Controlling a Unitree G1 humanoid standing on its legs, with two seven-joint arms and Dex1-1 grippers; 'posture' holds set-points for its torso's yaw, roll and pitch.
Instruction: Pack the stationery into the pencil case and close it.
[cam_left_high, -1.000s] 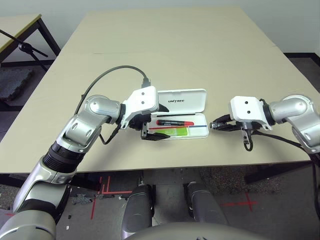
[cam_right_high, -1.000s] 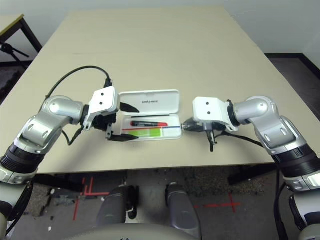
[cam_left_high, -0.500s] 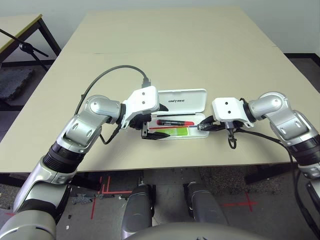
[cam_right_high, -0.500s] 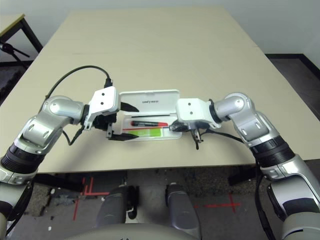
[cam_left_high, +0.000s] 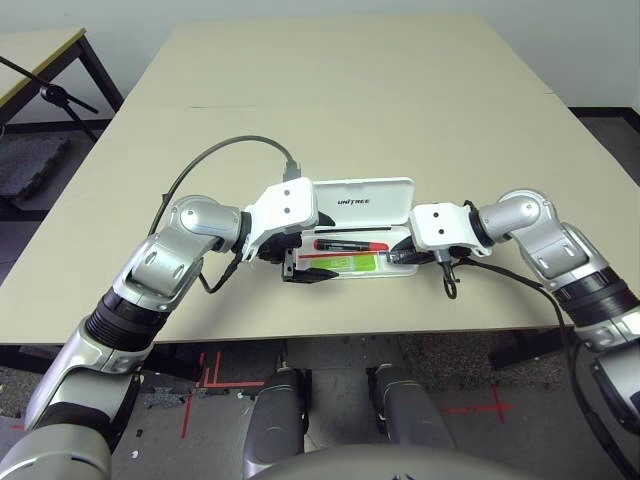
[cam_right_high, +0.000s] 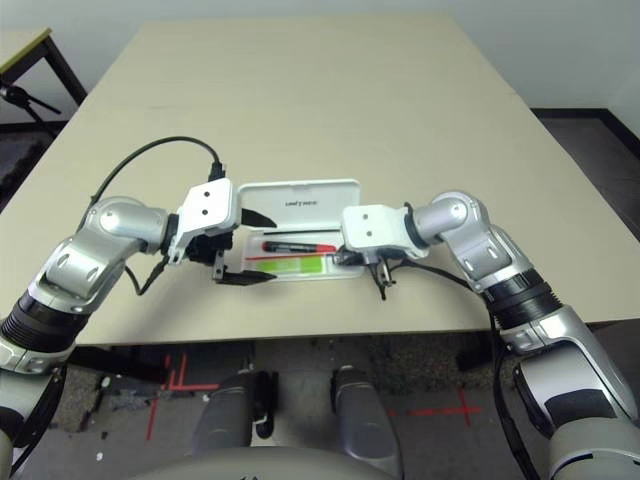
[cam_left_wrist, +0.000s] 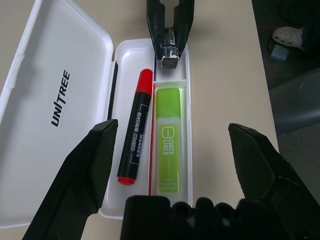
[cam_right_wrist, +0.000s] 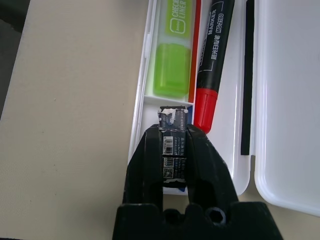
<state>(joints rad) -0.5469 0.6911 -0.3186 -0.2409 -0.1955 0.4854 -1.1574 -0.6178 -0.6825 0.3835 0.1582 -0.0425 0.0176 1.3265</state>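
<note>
Right hand (cam_left_high: 403, 257), reaching in from the right in the head view, has come across from beside the open pencil case (cam_left_high: 362, 200) to its right end within the last second, fingertips now over the tray. Left hand (cam_left_high: 303, 264) sits at the case's left end, fingers spread wide around that end, unmoved. A red marker (cam_left_high: 349, 244) and a lime-green highlighter (cam_left_high: 350, 263) lie in the tray between the two hands.

Left wrist view: spread black fingers (cam_left_wrist: 85, 170) frame the tray; marker (cam_left_wrist: 134, 135) and highlighter (cam_left_wrist: 169, 141) lie side by side just ahead, the lid (cam_left_wrist: 52, 100) lies open flat beside them, and the right hand's tips (cam_left_wrist: 169, 31) hold a small dark piece (cam_left_wrist: 169, 55) at the far end.

Right wrist view: right hand's fingers (cam_right_wrist: 145, 160) pinch the small dark label-wrapped piece (cam_right_wrist: 172, 145), its tip in the end compartment just past the highlighter's cap (cam_right_wrist: 172, 76). The last item looks about to be released; closing the lid remains.
</note>
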